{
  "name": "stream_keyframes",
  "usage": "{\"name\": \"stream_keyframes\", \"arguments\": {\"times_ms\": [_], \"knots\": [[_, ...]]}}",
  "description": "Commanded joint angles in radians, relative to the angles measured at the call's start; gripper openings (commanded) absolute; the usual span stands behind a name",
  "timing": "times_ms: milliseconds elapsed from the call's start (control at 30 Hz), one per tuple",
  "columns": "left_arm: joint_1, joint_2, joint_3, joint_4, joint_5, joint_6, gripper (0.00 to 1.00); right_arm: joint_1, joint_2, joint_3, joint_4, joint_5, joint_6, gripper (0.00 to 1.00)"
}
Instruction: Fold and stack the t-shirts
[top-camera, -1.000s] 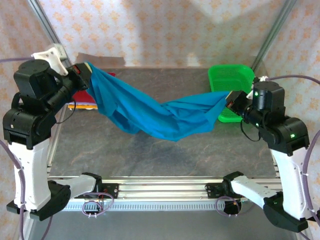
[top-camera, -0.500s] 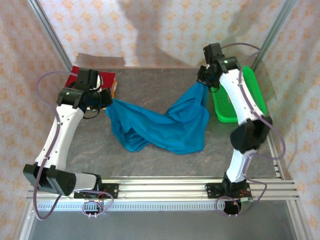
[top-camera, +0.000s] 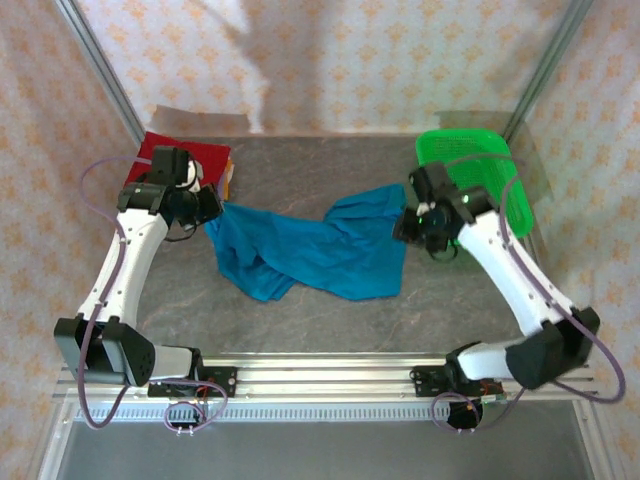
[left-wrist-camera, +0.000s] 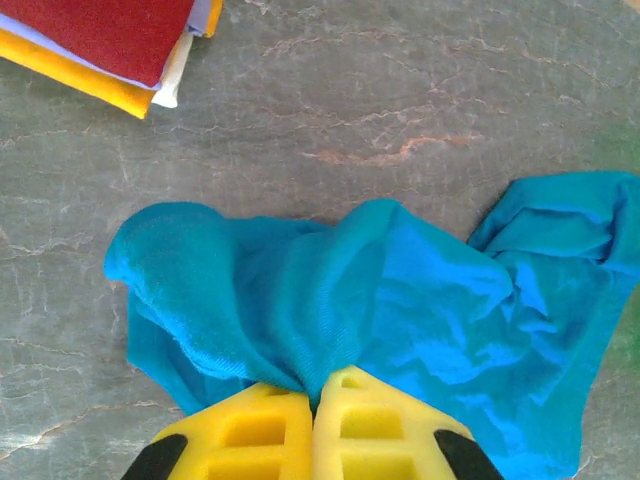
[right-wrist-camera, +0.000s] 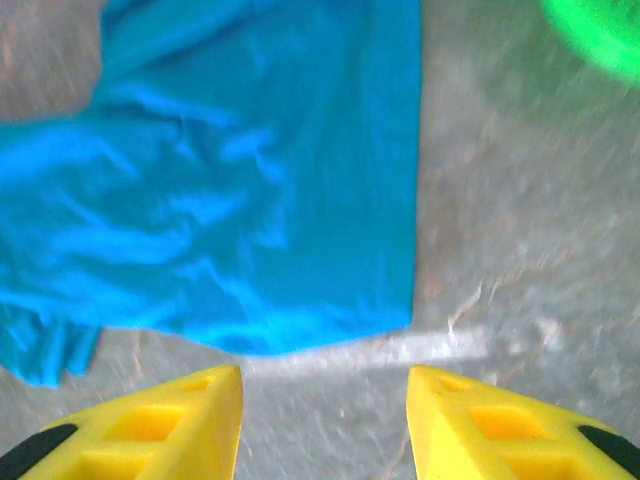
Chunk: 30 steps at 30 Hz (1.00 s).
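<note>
teal shirt (top-camera: 310, 255) (left-wrist-camera: 400, 310) (right-wrist-camera: 220, 180): crumpled mid-table (top-camera: 300, 320), held only by the left gripper.
folded stack (top-camera: 190, 158) (left-wrist-camera: 110, 40): far left corner, dark red on top, yellow edge beneath, apart from the teal shirt.
left gripper (top-camera: 210, 208) (left-wrist-camera: 315, 390): fingers together, clamped on a bunched fold of the teal shirt.
right gripper (top-camera: 405, 225) (right-wrist-camera: 325, 390): fingers apart, nothing between, over bare table just off the shirt's edge.
green basket (top-camera: 470, 160) (right-wrist-camera: 600, 30): far right, clear of the cloth.

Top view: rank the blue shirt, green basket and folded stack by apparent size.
1. blue shirt, spread crumpled, clearly largest.
2. green basket, partly covered by the right arm.
3. folded stack, smallest, though the left arm hides part of it.
</note>
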Motion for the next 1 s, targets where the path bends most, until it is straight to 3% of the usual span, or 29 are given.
{"name": "stream_keyframes", "arguments": {"times_ms": [0, 267, 600, 967], "knots": [[0.014, -0.007, -0.022, 0.024, 0.024, 0.029, 0.0, 0.068, -0.028, -0.202, 0.106, -0.008, 0.14, 0.46], [0.017, 0.001, -0.048, 0.033, 0.04, 0.025, 0.0, 0.105, 0.019, -0.429, 0.314, -0.056, 0.183, 0.46], [0.017, 0.005, -0.038, 0.029, 0.037, 0.026, 0.0, 0.103, 0.218, -0.393, 0.37, 0.05, 0.122, 0.4], [0.017, 0.001, -0.04, 0.027, 0.033, 0.027, 0.0, 0.078, 0.254, -0.384, 0.39, 0.095, 0.076, 0.16]]}}
